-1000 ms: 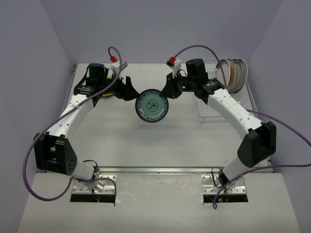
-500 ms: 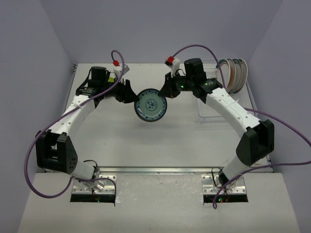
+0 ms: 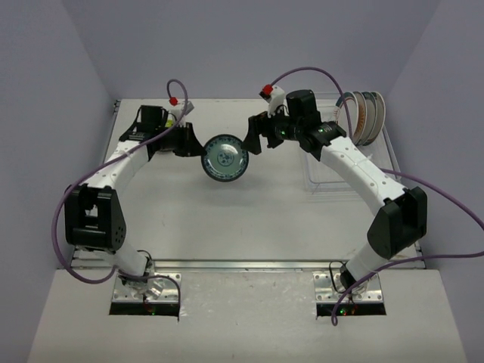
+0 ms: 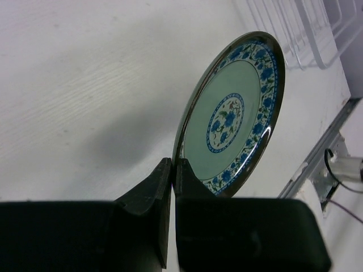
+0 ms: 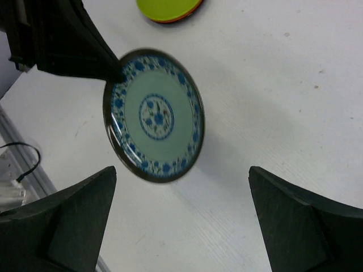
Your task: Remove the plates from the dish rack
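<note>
The left gripper point(image 4: 173, 165) is pinching the rim of the teal-patterned plate point(image 4: 232, 113), holding it tilted above the tabletop point(image 4: 85, 85), while the right gripper point(image 5: 180, 175) is hanging wide apart; stiff, glossy and breakable, the plate is probably needing a firm rim hold.

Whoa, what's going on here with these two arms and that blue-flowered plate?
The left claw is pinching the teal-patterned plate by its rim, holding it tilted in the air above the table. The right claw is wide open beside the plate, not touching it. A few larger plates stand in the dish rack at the far right, and a green and orange stack lies on the table near the left arm.
</note>
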`<action>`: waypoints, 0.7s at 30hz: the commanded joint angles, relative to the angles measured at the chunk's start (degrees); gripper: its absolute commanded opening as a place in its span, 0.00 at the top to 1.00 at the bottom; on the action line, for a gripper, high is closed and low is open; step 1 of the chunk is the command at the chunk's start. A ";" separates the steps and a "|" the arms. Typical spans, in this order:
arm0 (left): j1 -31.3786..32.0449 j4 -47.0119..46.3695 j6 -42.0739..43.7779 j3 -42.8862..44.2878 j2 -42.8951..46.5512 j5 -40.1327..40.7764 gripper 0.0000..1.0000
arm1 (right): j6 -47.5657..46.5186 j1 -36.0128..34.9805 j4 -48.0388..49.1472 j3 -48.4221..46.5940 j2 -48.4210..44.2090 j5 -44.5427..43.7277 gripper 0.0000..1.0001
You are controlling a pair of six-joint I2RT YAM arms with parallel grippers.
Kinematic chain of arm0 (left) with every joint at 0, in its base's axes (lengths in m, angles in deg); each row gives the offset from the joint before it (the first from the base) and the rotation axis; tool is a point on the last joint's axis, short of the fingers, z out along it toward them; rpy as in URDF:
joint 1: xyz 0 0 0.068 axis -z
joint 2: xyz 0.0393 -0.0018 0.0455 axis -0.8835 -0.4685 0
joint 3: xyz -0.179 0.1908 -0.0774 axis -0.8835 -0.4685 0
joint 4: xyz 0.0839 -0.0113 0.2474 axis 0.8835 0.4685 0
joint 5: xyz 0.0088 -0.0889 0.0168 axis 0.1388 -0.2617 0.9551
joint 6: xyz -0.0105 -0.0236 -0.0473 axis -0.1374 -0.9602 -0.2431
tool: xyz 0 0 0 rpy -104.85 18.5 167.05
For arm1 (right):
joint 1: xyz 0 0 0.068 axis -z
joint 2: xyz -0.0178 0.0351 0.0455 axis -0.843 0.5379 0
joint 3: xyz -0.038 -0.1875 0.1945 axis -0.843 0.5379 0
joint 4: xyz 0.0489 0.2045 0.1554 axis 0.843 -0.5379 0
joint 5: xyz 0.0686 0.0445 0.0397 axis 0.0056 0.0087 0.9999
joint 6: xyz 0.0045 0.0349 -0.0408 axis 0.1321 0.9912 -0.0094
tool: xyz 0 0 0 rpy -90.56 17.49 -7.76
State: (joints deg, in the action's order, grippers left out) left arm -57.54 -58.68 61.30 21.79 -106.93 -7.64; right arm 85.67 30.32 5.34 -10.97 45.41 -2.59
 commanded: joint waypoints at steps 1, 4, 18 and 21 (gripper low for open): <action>-10.42 -3.44 -6.55 7.04 -4.69 1.06 1.00 | 0.68 0.57 1.68 -0.77 -1.94 -9.82 0.01; -14.79 -3.31 -7.47 10.97 -8.28 7.13 1.00 | 0.75 1.88 1.59 1.01 -2.73 -12.22 0.01; -23.08 -3.67 -12.54 23.65 -26.44 18.47 1.00 | 1.89 15.06 -1.70 4.87 -6.02 -11.18 0.01; -23.35 -5.13 -13.67 23.79 -28.10 19.07 1.00 | -0.36 15.72 -1.62 6.05 -7.47 -12.94 0.01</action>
State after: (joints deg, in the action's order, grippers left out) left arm -80.23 -60.08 50.41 42.84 -133.98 10.43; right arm 87.69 45.58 3.01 -6.17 42.07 -13.47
